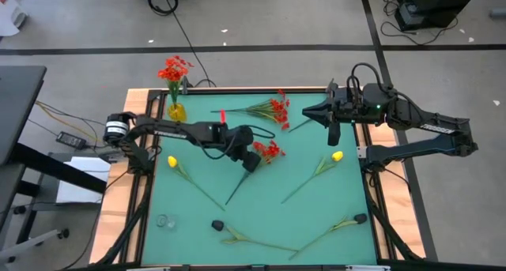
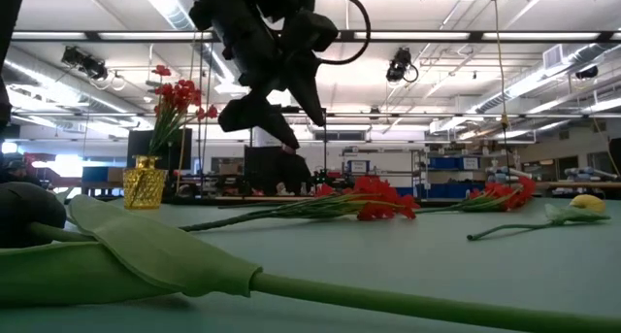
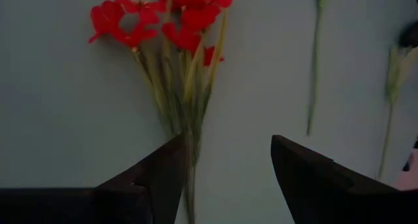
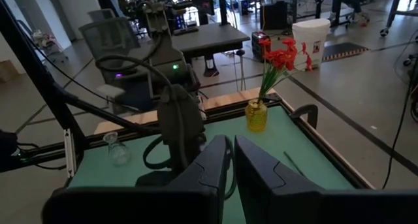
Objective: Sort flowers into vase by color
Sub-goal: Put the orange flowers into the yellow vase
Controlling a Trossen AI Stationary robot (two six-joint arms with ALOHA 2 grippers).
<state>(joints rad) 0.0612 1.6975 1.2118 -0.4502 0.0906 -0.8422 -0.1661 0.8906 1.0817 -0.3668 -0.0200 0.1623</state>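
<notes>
A small yellow vase (image 1: 175, 111) stands at the table's far left with a spray of red flowers (image 1: 174, 69) upright in it. A second red spray (image 1: 269, 151) lies flat mid-table, its stem (image 1: 235, 190) running toward the near edge. My left gripper (image 1: 251, 161) hangs open just above that stem; in the left wrist view the stem (image 3: 190, 185) lies beside one finger (image 3: 160, 175), apart from it. A third red spray (image 1: 273, 107) lies at the far side. Yellow tulips (image 1: 172, 162) (image 1: 337, 156) lie left and right. My right gripper (image 1: 328, 119) is shut, raised at the far right.
More green-stemmed flowers (image 1: 245, 239) (image 1: 336, 225) lie near the front edge, one close before the low camera (image 2: 146, 260). A small clear glass (image 1: 164, 221) stands front left. Two dark small objects (image 1: 217, 224) (image 1: 360, 218) sit near the front. A wooden rim (image 1: 118, 184) frames the table.
</notes>
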